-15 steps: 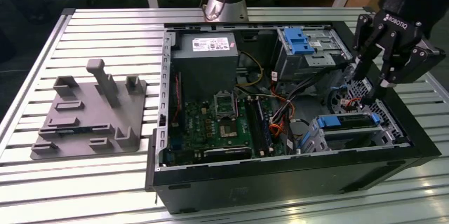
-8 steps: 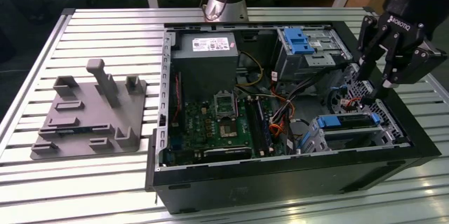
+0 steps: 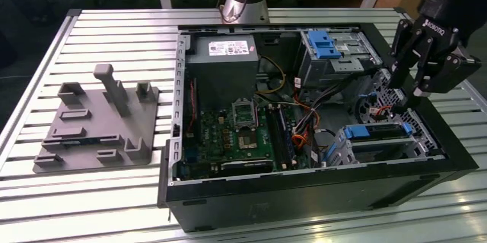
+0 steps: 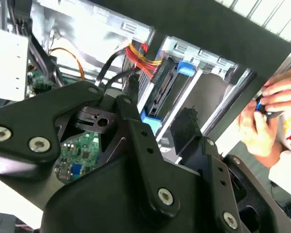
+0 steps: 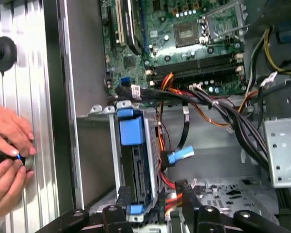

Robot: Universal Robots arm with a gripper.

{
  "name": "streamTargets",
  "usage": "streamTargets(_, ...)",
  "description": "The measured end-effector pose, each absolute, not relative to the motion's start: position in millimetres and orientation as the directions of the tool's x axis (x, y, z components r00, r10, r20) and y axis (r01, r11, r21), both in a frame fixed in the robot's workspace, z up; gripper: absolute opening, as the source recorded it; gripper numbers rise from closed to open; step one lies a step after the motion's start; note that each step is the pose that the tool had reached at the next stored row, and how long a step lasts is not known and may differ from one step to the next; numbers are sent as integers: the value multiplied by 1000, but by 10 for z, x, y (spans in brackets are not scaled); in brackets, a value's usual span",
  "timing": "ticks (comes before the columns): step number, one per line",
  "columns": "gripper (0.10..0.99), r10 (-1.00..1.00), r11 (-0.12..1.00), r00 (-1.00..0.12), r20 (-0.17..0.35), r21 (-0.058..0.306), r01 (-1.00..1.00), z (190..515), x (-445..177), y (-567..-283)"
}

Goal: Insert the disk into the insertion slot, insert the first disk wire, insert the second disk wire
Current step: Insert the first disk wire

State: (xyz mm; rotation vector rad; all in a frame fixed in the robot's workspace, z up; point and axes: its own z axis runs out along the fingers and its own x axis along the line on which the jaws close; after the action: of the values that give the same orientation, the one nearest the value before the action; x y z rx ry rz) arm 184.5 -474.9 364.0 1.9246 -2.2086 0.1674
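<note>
The jaws are set open with nothing gripped. In both wrist views the two black fingers (image 5: pixel 184 194) are seen spread apart. Directly below the jaws, the disk (image 5: pixel 137 170) is seated in the insertion slot (image 5: pixel 113 160), with the blue tab of its carrier showing at the slot's mouth. In the exterior view the jaws are positioned just above the disk and are not seen to touch it.

A bundle of red and orange wires (image 5: pixel 170 201) is routed between the fingertips, just beside the disk. It cannot be told whether any wire is plugged into the disk. A black cable with a blue connector (image 5: pixel 178 157) hangs loose a little beyond the jaws, next to the slot's wall.

Farther from the jaws, the green motherboard (image 5: pixel 184 29) is laid flat in the open computer case (image 3: pixel 304 197). Outside the case wall, to one side of the jaws, a person's hands (image 5: pixel 9 150) are pinched on a small dark object at the desk (image 3: pixel 114 26).

Farthest from the jaws are the power-supply box (image 3: pixel 220 49) and a grey fixture (image 3: pixel 91 123).
</note>
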Motion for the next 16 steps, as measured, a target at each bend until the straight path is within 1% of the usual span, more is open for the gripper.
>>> streamTargets(5, 545, -966, 142, -127, 227, 53, -988, 3608, 1950, -4768)
streamTargets(10, 545, -974, 140, -127, 186, 59, -988, 3590, 1952, -4826)
streamTargets(16, 545, -973, 150, -137, 184, 60, -987, 3576, 1953, -4895)
